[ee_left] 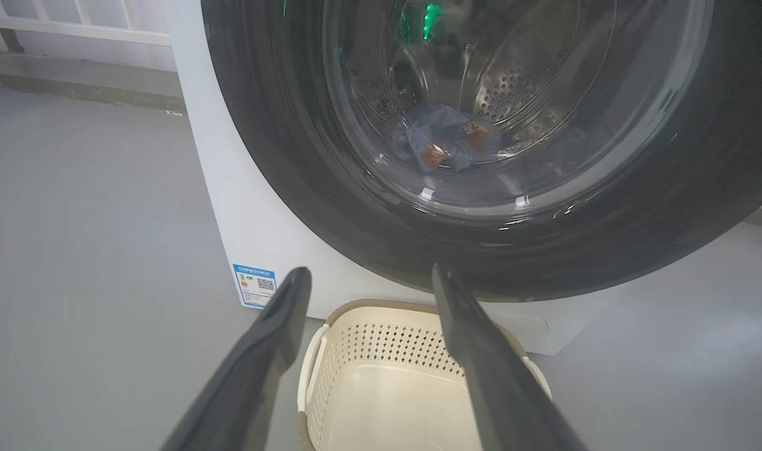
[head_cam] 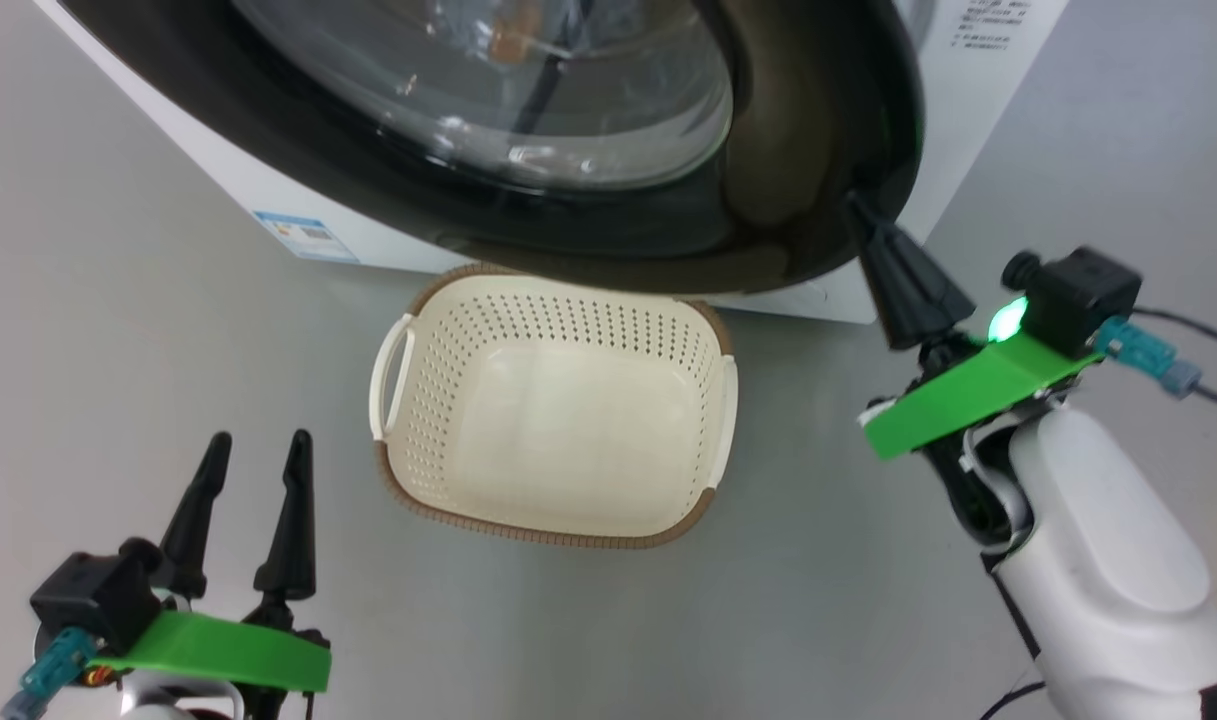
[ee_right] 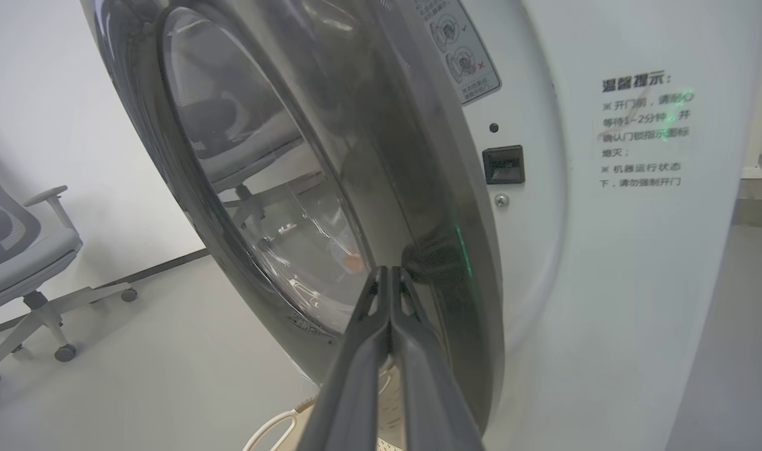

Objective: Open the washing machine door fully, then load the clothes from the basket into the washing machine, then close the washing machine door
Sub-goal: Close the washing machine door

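1. Step: closing the washing machine door (head_cam: pixel 798 120). Basket (head_cam: pixel 568 315) is empty; clothes (ee_left: pixel 446 141) lie in the drum behind the glass.
2. R gripper (head_cam: pixel 858 208): fingers pressed together, tip looks to touch the door's black rim. L gripper (head_cam: pixel 259 440): spread wide, holding nothing.
3. Door is ajar, free edge on robot's right, short of the latch slot (ee_right: pixel 503 164).
4. Next: prob. push rim in till latched.
5. Basket sits on floor below door, long axis L–R.

Soft, even light is bathing everything; glare is streaking the washing machine door (ee_left: pixel 474 200) just beyond my jaws.
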You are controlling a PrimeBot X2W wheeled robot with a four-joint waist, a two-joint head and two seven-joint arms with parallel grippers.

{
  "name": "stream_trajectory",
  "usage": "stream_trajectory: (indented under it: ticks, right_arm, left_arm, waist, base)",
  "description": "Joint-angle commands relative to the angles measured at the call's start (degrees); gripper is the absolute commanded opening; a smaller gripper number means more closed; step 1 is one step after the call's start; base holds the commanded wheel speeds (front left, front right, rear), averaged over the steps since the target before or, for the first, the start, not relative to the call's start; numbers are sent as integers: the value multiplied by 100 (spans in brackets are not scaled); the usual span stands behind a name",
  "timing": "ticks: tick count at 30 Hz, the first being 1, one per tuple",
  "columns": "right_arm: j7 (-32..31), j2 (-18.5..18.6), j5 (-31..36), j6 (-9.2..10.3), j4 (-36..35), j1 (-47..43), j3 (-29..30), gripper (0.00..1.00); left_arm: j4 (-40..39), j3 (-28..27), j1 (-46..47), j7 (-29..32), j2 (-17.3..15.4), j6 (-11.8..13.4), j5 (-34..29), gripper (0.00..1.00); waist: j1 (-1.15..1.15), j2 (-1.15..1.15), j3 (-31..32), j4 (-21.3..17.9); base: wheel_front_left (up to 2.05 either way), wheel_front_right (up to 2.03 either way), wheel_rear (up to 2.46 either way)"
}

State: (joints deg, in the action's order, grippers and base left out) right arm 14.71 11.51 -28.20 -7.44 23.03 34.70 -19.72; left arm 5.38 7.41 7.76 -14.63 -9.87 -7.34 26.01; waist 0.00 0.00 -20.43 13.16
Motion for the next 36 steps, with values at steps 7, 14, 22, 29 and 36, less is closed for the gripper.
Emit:
stream_trajectory:
  ticks: [7,14,22,29,36]
  right_arm:
    - [29,-33,132,-5,-61,377,156,0]
    - [29,-48,230,-5,-36,658,395,0]
    - [29,-84,350,-5,-67,859,638,0]
    - [29,-129,429,-5,-92,949,727,0]
    - [29,-178,397,-5,-113,793,544,0]
  left_arm:
    - [-191,-123,321,-37,-95,-14,24,100]
    - [-206,-54,486,-37,-94,-14,51,100]
    - [-198,-15,607,-37,-62,-14,65,100]
    - [-188,-16,687,-37,-49,-14,67,100]
    - [-124,-31,655,-37,-73,-14,58,100]
  waist:
    - [0,0,-298,111]
    - [0,0,-498,211]
    - [0,0,-645,282]
    - [0,0,-716,276]
    - [0,0,-606,191]
  base:
    - [0,0,0]
    - [0,0,0]
    - [0,0,0]
    - [0,0,0]
    - [0,0,0]
